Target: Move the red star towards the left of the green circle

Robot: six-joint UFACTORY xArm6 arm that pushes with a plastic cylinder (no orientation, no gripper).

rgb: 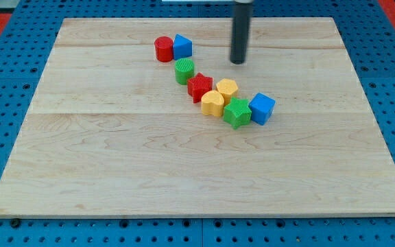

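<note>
Above the bare board, my tip [237,62] touches no block.

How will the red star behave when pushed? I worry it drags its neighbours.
The red star looks rigid and squat, so it should slide, not tip. It seems to touch the green circle and a yellow block, so they may shift too.

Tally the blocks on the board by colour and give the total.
Red: 2, the red cylinder and red star.
Blue: 2.
Green: 2, the green circle and green star.
Yellow: 2.
Total: 8.
</note>
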